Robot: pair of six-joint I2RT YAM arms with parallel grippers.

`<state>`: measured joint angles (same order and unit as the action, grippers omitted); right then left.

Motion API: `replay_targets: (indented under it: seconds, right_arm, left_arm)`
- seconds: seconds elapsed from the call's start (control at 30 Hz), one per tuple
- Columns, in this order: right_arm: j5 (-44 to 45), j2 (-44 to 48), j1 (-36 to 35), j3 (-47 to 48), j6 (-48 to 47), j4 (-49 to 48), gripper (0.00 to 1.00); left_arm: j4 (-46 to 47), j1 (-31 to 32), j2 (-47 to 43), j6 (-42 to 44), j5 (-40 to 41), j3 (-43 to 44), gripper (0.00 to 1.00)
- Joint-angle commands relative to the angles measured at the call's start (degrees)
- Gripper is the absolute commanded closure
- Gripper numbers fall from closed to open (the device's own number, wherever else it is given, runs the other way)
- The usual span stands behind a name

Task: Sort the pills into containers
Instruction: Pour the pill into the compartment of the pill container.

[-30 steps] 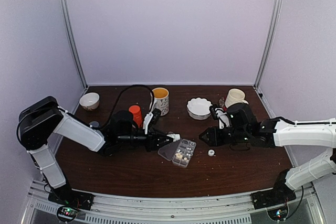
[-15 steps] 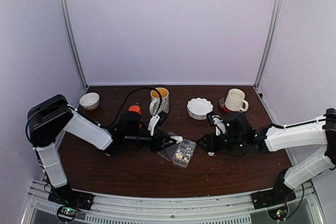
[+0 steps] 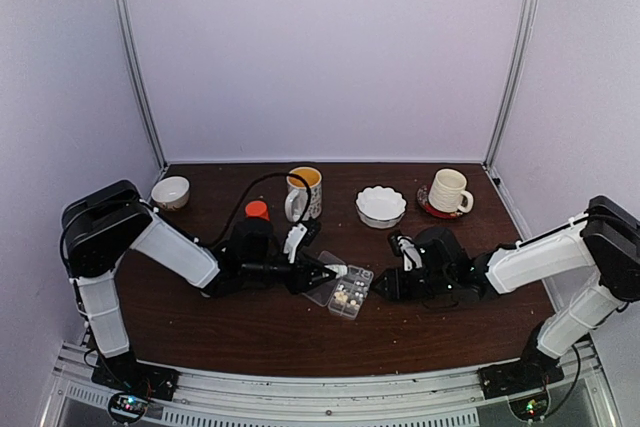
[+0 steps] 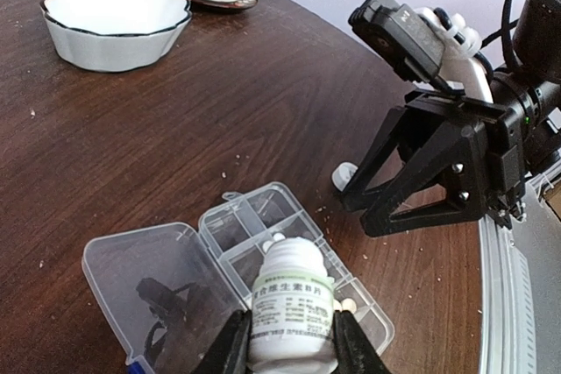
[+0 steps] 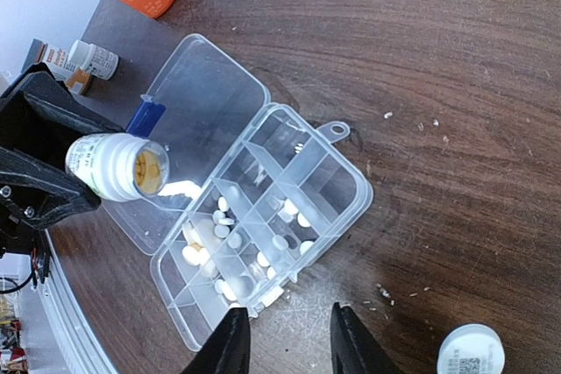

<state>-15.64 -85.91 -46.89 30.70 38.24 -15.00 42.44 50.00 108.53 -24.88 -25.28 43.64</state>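
Right tool (image 5: 287,339) has swung in beside the organizer box (image 5: 342,186), fingers spread, nothing between them. Left tool (image 4: 291,343) pinches the small white bottle (image 4: 292,299), tipped mouth-first toward the box. Pills (image 5: 223,229) lie in several compartments; I judge pouring comes next.

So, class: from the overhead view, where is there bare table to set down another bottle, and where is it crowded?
Free: the near strip in front of the organizer box, and the back patch between the small bowl and the yellow-lined mug. Crowded: the centre, where the left gripper and right gripper flank it.
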Motion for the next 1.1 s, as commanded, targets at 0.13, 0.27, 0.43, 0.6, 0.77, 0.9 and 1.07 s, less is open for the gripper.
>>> replay_targets:
  seconds: [0.13,0.27,0.43,0.6,0.77,0.9,1.07]
  right_arm:
    - [-0.1,-3.92,-0.29,3.23,2.29,0.58,0.7]
    - [-0.57,-5.15,-0.39,3.75,3.07,0.04,0.72]
    - [-1.06,-6.15,-0.48,4.12,4.0,-0.74,0.74]
    - [-2.37,-7.1,-0.48,4.17,4.9,-2.29,0.74]
    - [-2.74,-7.82,-0.48,4.46,5.6,-2.93,0.73]
    - [-3.3,-8.42,-0.48,4.87,6.03,-3.02,0.73]
    - [-3.46,-8.62,-0.63,5.05,6.15,-3.32,0.73]
  left_arm:
    - [3.07,0.36,2.58,1.09,0.72,2.04,1.0]
    - [0.84,0.36,3.12,2.04,0.75,3.16,1.0]
    - [-0.44,0.36,3.46,2.42,0.62,3.94,1.0]
    - [-2.52,0.36,4.04,2.8,0.39,5.26,1.0]
    - [-4.9,0.36,4.12,3.32,0.89,6.14,1.0]
    - [-6.65,0.42,4.15,3.78,1.31,6.76,1.0]
    - [-7.86,0.45,4.83,4.04,1.39,7.52,1.0]
